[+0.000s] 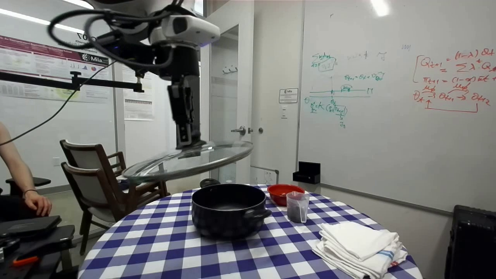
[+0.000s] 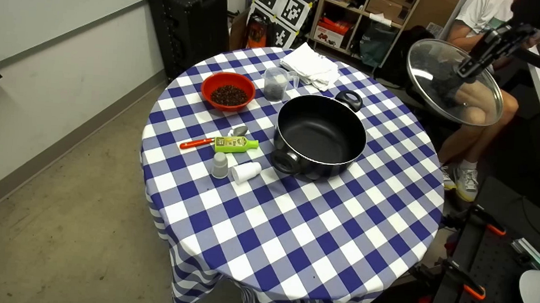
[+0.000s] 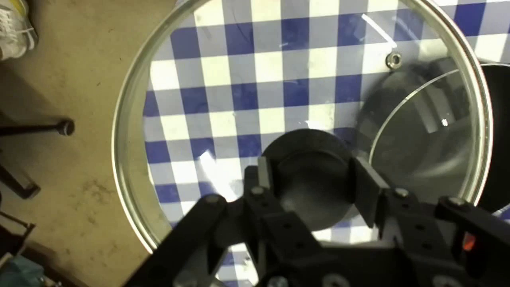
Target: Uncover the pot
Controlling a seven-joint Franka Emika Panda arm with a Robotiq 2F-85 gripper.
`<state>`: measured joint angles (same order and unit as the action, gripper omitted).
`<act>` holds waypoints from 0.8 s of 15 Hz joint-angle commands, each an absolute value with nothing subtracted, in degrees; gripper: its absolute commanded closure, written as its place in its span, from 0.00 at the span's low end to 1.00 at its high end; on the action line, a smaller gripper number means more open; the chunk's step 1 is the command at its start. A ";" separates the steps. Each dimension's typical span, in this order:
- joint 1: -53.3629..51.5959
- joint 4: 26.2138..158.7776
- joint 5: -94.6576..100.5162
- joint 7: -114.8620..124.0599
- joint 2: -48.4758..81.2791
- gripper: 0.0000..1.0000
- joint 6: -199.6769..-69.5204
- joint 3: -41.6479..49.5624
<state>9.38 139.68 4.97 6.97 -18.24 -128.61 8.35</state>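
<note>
The black pot (image 1: 228,217) stands uncovered on the checkered table; its dark interior shows in an exterior view (image 2: 321,136). My gripper (image 1: 190,144) is shut on the black knob (image 3: 310,195) of the glass lid (image 1: 221,155). In the wrist view the two fingers (image 3: 312,173) press on opposite sides of the knob. The lid hangs tilted in the air, higher than the pot. In an exterior view the lid (image 2: 439,80) is beyond the table edge, with the gripper (image 2: 465,72) at it. In the wrist view the lid overlaps part of the pot (image 3: 501,139).
A red bowl (image 2: 207,90) with dark grains and a clear measuring cup (image 2: 274,87) stand near the pot. Folded white cloths (image 1: 356,244) lie at the table edge. A green bottle (image 2: 235,145), a red-handled utensil (image 2: 197,143) and small cups (image 2: 246,171) lie nearby. A person sits beside the table.
</note>
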 commanded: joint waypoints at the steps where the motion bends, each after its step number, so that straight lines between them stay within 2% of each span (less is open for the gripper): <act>1: 12.77 149.86 2.96 4.59 -21.65 0.75 -136.79 12.35; 7: 9.88 154.28 -7.67 2.97 -8.99 0.75 -156.91 14.06; 12: 4.44 149.08 -21.05 -0.31 4.23 0.75 -162.98 12.34</act>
<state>6.54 154.04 -15.00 1.97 -3.35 -160.74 13.03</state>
